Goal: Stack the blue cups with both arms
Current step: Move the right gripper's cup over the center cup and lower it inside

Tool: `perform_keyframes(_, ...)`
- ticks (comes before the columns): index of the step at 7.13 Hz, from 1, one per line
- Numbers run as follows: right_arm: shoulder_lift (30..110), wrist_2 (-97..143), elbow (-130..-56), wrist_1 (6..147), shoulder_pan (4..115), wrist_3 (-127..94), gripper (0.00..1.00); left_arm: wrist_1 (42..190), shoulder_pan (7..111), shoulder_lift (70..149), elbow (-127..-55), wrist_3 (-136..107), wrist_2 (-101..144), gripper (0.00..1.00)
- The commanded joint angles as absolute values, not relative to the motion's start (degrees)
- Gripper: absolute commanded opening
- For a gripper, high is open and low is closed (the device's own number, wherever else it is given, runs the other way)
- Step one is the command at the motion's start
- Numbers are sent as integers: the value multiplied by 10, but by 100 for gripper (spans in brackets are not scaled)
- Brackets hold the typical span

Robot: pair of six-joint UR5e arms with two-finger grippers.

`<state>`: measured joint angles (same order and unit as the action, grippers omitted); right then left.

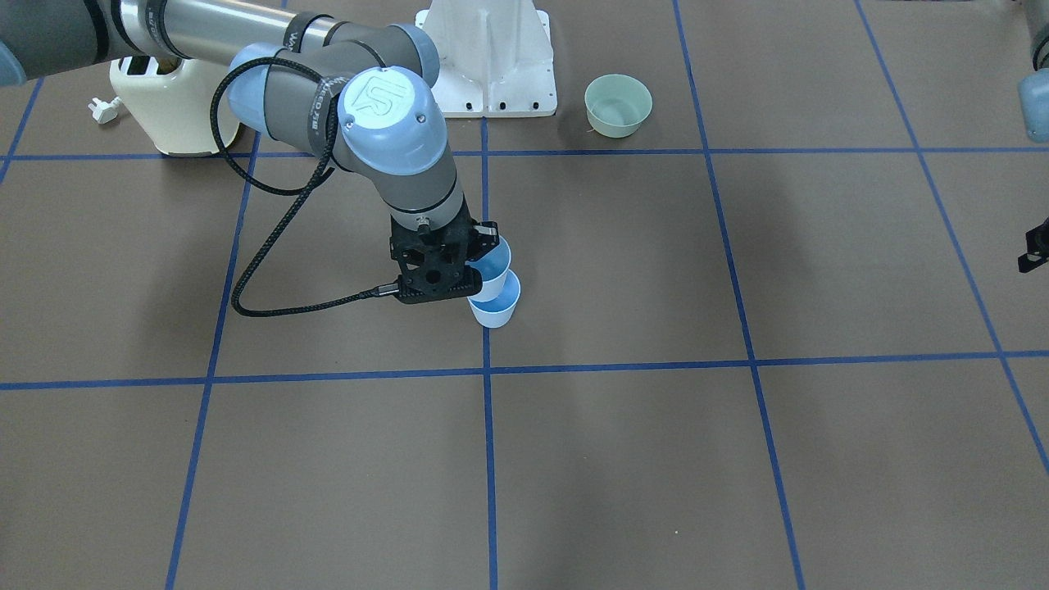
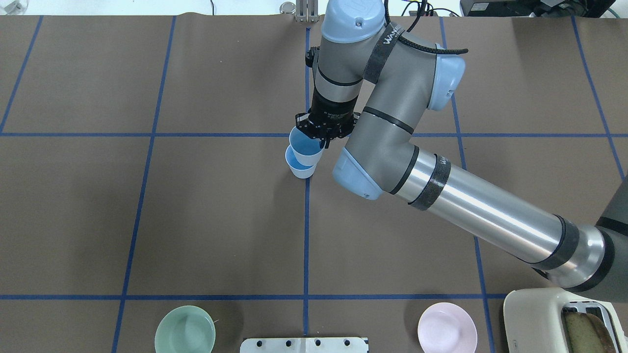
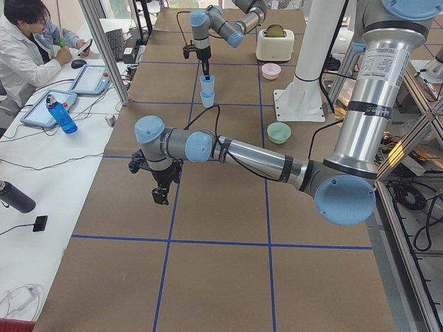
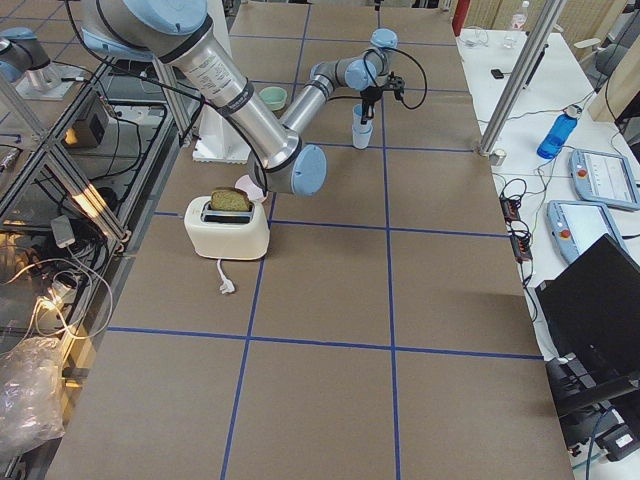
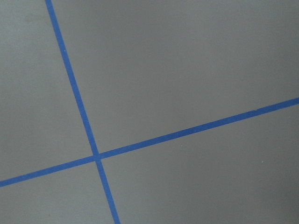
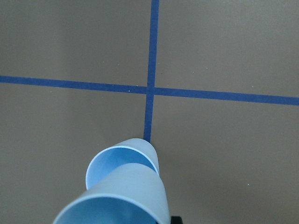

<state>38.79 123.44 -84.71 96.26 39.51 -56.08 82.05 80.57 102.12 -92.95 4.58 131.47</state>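
Overhead exterior: right end effector [image 2: 322,140] pinches the upper blue cup [image 2: 305,148] by its rim, directly over the lower blue cup [image 2: 300,169] beneath, apparently lined up for nesting.

A robotics lab: table [image 3: 221,207] gridded with blue tape [image 3: 221,243], aluminium posts [image 3: 104,48], an operator [image 3: 24,48] with 2 tablets [image 3: 97,78] well apart from the left gripper [image 3: 160,199]
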Motion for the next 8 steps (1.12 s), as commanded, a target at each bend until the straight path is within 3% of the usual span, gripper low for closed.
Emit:
perform_keyframes(1, 388, 1230, -830, 930, 391, -562, 9, 817, 807, 1020, -929, 49, 1315, 99)
perform_keyframes(4, 384, 1230, -829, 929, 389, -565, 9, 817, 807, 1020, -929, 49, 1315, 99)
perform_keyframes(5, 385, 1230, -829, 929, 388, -564, 39, 817, 807, 1020, -930, 49, 1315, 99)
perform_keyframes(6, 386, 1230, -830, 928, 388, -564, 99, 817, 807, 1020, -930, 49, 1315, 99)
perform_keyframes(8, 411, 1228, -841, 865, 404, -565, 100, 817, 809, 1021, -931, 49, 1315, 99)
